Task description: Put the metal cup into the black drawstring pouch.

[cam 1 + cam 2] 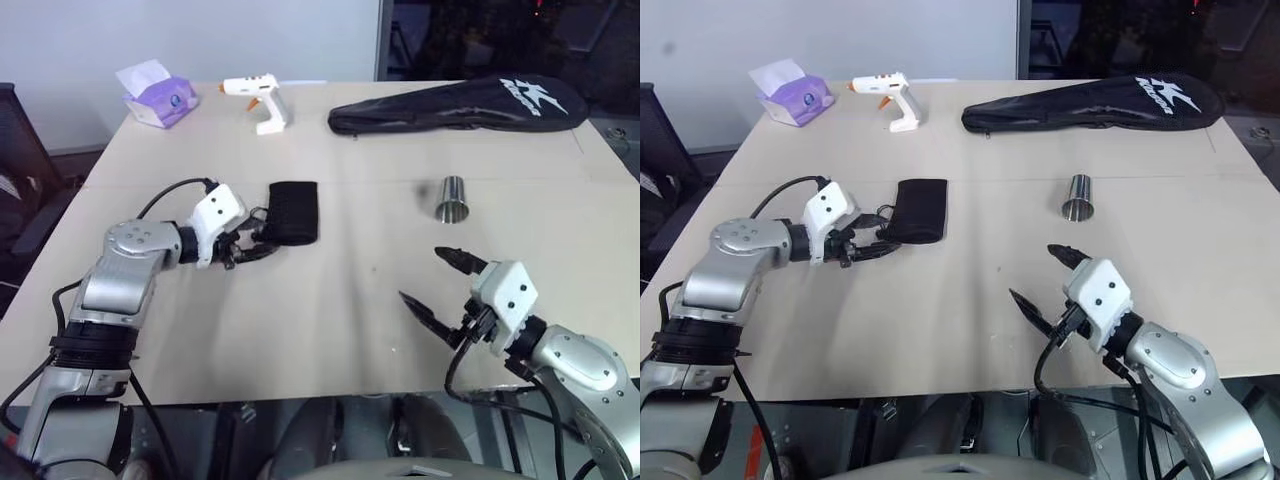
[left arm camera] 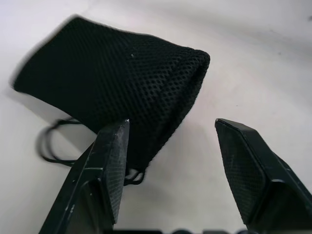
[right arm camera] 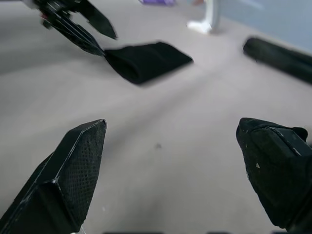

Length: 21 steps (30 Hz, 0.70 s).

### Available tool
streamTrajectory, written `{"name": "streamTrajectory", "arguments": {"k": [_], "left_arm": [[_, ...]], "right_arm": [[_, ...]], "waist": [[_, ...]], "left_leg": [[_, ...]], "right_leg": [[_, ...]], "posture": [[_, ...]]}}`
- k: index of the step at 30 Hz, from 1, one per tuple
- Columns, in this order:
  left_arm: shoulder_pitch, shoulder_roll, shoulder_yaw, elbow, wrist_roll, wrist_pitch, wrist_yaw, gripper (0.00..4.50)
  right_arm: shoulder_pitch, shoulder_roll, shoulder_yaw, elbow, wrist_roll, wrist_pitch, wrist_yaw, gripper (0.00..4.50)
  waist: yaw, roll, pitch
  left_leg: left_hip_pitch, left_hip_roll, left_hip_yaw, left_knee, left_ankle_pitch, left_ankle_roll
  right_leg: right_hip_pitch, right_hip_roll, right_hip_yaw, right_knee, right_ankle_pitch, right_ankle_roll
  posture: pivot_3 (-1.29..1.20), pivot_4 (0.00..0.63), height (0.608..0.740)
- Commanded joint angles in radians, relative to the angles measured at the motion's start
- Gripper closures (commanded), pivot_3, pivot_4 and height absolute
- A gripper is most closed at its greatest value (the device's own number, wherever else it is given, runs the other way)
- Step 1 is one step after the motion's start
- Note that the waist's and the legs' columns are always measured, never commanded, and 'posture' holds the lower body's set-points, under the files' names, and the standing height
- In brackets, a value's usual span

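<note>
Cup [image 1: 453,198] lay unbagged beyond right claw [image 1: 437,283], fingers apart; pouch [image 1: 293,211] lay flat at left claw [image 1: 250,241], fingers apart.

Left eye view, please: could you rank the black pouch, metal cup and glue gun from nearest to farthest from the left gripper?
From the left gripper:
1. Black pouch, right beside its fingers.
2. Glue gun, at the table's far side.
3. Metal cup, off to the right.
</note>
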Motion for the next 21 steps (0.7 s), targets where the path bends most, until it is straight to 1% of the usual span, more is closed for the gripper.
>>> {"name": "streamTrajectory", "arguments": {"k": [1,6,12,14,18,21], "left_arm": [[-0.059,-0.010,-0.028,0.051,0.069,-0.105,0.046,1.47],[-0.110,-0.044,-0.085,0.133,0.153,-0.222,0.089,1.47],[-0.168,-0.105,-0.135,0.219,0.204,-0.283,0.109,1.47],[-0.181,-0.107,-0.140,0.241,0.205,-0.297,0.091,1.47],[-0.182,-0.081,-0.125,0.224,0.148,-0.259,-0.013,1.47],[-0.181,-0.076,-0.136,0.243,0.161,-0.290,-0.028,1.47]], "right_arm": [[-0.007,0.005,0.009,-0.011,-0.022,-0.045,0.006,0.00],[-0.017,0.015,0.021,-0.008,-0.041,-0.046,-0.009,0.00],[-0.019,0.021,0.035,-0.016,-0.063,-0.034,-0.020,0.00],[-0.013,0.021,0.036,-0.022,-0.070,-0.031,-0.024,0.00],[-0.004,0.026,0.031,-0.039,-0.069,-0.016,-0.037,0.00],[-0.008,0.036,0.036,-0.039,-0.066,-0.006,-0.044,0.00]], "waist": [[0.003,0.000,0.000],[0.004,0.000,0.000],[0.004,0.000,0.000],[0.004,0.000,0.000],[-0.005,0.000,0.000],[-0.014,0.000,0.000]], "left_leg": [[0.000,0.000,0.000,0.000,0.000,0.000],[0.000,-0.001,0.001,0.000,0.002,-0.003],[-0.001,-0.001,0.001,0.000,0.002,-0.003],[-0.001,-0.001,0.001,0.000,0.002,-0.003],[-0.001,-0.001,0.002,0.000,0.002,-0.003],[-0.001,-0.001,0.002,0.000,0.002,-0.003]], "right_leg": [[0.000,0.000,0.000,0.000,0.000,0.000],[-0.001,0.000,0.001,0.002,0.000,0.000],[-0.001,0.001,0.001,0.002,0.000,0.000],[-0.001,0.001,0.001,0.003,0.000,0.000],[-0.001,0.001,0.001,0.003,0.000,0.000],[-0.001,0.001,0.001,0.003,0.000,0.000]], "posture": [[0.00,0.150,0.740],[0.00,0.150,0.740],[0.00,0.150,0.740],[0.00,0.150,0.740],[0.00,0.150,0.740],[0.00,0.150,0.740]]}}
